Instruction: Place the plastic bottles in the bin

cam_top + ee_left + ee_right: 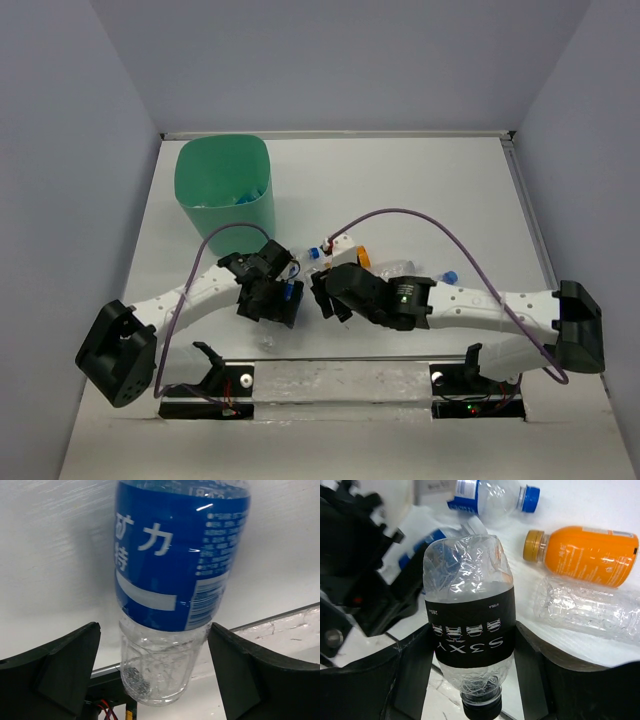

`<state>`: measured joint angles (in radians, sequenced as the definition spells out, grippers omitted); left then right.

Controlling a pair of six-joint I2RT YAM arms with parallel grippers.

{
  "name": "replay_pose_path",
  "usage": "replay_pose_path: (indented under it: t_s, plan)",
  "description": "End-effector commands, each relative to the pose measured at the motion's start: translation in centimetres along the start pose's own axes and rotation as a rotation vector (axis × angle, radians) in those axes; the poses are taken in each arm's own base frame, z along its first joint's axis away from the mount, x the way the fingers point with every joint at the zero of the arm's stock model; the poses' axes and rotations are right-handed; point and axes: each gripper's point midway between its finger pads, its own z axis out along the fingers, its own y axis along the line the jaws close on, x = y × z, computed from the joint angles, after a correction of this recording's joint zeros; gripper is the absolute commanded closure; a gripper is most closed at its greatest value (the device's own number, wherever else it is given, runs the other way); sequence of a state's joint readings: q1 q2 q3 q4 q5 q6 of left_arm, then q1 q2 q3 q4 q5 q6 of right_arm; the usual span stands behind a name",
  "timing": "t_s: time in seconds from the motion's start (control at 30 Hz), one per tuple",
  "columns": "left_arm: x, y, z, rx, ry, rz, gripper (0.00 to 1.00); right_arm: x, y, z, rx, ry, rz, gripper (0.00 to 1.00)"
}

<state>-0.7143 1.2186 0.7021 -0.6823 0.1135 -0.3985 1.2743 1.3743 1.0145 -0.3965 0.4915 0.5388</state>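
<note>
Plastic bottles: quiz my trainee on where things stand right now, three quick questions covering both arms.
1. True or false: the orange bottle lies on its side.
2. What sits between the open fingers of the left end effector? A. the blue-labelled bottle B. a loose cap C. nothing
3. Short answer: which arm grips the black-labelled bottle?

Key: 1 true; 2 A; 3 the right arm, with the right end effector closed on the label.
</note>
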Motion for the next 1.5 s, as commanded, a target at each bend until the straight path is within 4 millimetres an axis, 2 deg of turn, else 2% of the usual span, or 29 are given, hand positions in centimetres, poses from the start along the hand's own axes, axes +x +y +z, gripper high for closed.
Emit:
replay_pose_path:
  t_s: [0.0,0.03,0.07,0.17,0.3,0.37,0.4,0.43,0.53,0.57,0.63,0.67,0.73,0.77,0.9,0.97,1.0,1.13,1.2,1.23,1.27,1.33,1.37,1.4,1.47]
  plan:
    - [-0.7,-0.1,-0.3,-0.019,-0.011,0.015,0.05,-2.5,0.1,-1.7,-0.019,-0.103,0.035,0.57]
    - [-0.6,-0.1,-0.3,-0.022,-0.011,0.014,0.07,-2.8,-0.1,-1.9,-0.016,-0.116,0.04,0.57]
    - [-0.6,-0.2,-0.3,-0.022,-0.011,0.018,0.17,-3.4,-0.2,-2.5,-0.022,-0.136,0.052,0.57]
    - [-0.5,-0.2,-0.3,-0.023,-0.009,0.021,0.38,-4.7,-0.6,-3.7,-0.034,-0.186,0.068,0.57]
    - [-0.5,-0.5,-0.6,-0.014,-0.021,0.023,0.51,-6.3,-1.2,-5.0,-0.031,-0.244,0.078,0.57]
    - [-1.0,-1.0,-1.5,0.006,-0.052,0.028,0.53,-7.1,-1.6,-5.7,-0.025,-0.272,0.078,0.57]
    - [-1.1,-1.7,-2.2,0.042,-0.067,0.034,0.59,-7.4,-1.7,-6.0,-0.024,-0.283,0.078,0.58]
    - [-1.5,-2.4,-3.0,0.074,-0.086,0.036,0.59,-7.6,-1.9,-6.2,-0.019,-0.292,0.077,0.58]
    - [-4.1,-5.2,-7.3,0.208,-0.224,0.034,0.6,-9.0,-3.0,-7.5,0.012,-0.355,0.106,0.62]
    - [-5.8,-6.4,-10.6,0.268,-0.333,0.036,0.6,-9.4,-3.5,-8.3,0.008,-0.38,0.121,0.63]
    - [-8.2,-7.7,-14.7,0.341,-0.486,0.011,0.6,-10.0,-3.9,-9.1,0.003,-0.416,0.136,0.63]
    - [-9.7,-8.4,-17.7,0.378,-0.582,0.003,0.6,-10.6,-4.0,-9.7,-0.007,-0.444,0.144,0.63]
    - [-11.9,-8.4,-22.2,0.403,-0.765,-0.018,0.6,-11.1,-4.4,-10.5,-0.02,-0.48,0.149,0.63]
    - [-13.0,-8.6,-25.1,0.419,-0.85,-0.019,0.6,-11.2,-4.4,-10.7,-0.023,-0.486,0.15,0.63]
    - [-17.5,-6.3,-31.8,0.304,-1.155,-0.1,0.59,-10.8,-3.8,-10.0,-0.037,-0.471,0.132,0.63]
    - [-19.0,-4.9,-33.9,0.222,-1.26,-0.135,0.59,-10.5,-3.4,-9.4,-0.049,-0.466,0.127,0.63]
    - [-20.3,-3.1,-34.9,0.112,-1.335,-0.177,0.59,-10.5,-3.2,-9.1,-0.051,-0.463,0.125,0.63]
    - [-23.1,0.8,-37.6,-0.091,-1.494,-0.271,0.59,-10.1,-2.0,-8.1,-0.084,-0.444,0.116,0.64]
    - [-24.6,2.2,-37.7,-0.187,-1.526,-0.283,0.58,-9.7,-1.7,-7.8,-0.094,-0.436,0.109,0.64]
    - [-25.2,4.0,-37.7,-0.242,-1.53,-0.308,0.58,-9.7,-1.5,-7.7,-0.102,-0.437,0.113,0.64]
    - [-25.8,4.7,-37.8,-0.264,-1.532,-0.314,0.58,-9.4,-1.2,-7.5,-0.117,-0.429,0.121,0.64]
    - [-27.2,6.2,-36.4,-0.301,-1.507,-0.322,0.58,-8.9,-0.8,-7.0,-0.136,-0.42,0.126,0.64]
    - [-27.5,8.1,-35.9,-0.346,-1.509,-0.352,0.58,-8.4,-0.5,-6.7,-0.149,-0.408,0.129,0.64]
    - [-27.8,8.9,-35.4,-0.367,-1.504,-0.365,0.58,-8.4,-0.3,-6.6,-0.156,-0.406,0.131,0.64]
    - [-28.0,10.7,-32.8,-0.418,-1.465,-0.384,0.58,-8.1,-0.2,-6.2,-0.157,-0.398,0.126,0.64]
